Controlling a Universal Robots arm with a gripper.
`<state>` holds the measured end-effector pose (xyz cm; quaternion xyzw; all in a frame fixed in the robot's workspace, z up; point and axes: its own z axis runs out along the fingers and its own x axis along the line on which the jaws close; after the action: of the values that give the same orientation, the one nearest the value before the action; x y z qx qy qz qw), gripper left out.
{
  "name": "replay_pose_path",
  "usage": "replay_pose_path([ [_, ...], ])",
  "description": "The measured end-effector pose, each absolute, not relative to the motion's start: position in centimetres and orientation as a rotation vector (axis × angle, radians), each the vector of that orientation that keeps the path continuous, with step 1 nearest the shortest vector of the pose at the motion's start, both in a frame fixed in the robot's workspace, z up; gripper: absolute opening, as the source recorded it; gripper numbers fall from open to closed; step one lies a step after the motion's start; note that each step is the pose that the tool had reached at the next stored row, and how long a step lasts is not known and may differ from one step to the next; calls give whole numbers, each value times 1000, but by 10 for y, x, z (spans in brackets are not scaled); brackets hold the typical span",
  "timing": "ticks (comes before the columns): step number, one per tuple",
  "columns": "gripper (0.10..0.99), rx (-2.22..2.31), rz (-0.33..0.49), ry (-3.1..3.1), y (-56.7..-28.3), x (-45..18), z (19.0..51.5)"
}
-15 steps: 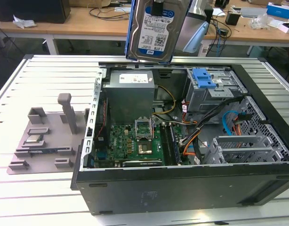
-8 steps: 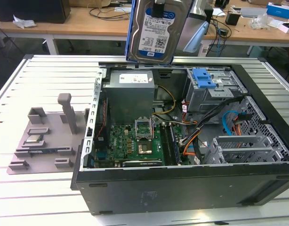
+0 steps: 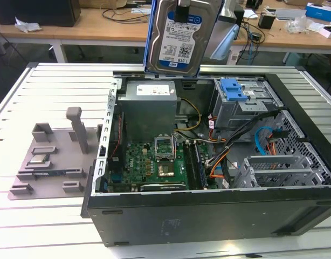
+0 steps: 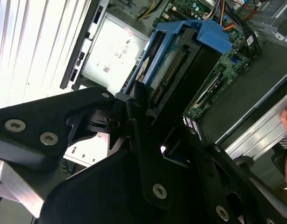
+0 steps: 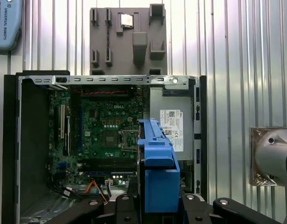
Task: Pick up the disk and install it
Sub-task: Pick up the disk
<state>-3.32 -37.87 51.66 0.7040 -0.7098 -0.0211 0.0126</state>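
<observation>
Overhead, the end effector (image 3: 183, 11) grips the disk (image 3: 179, 46) hanging upright beneath it.

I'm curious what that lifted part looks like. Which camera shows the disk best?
The exterior view: the disk hangs upright above the open case, its labelled face toward the camera. The first wrist view shows it edge-on, mostly its blue frame. The second wrist view shows its connector edge within that frame.
</observation>
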Motion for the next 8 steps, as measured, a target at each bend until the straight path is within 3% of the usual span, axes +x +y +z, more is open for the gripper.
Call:
replay_pose_path([
  [8,365,2194,-66,-2212,-391,-33,517],
])
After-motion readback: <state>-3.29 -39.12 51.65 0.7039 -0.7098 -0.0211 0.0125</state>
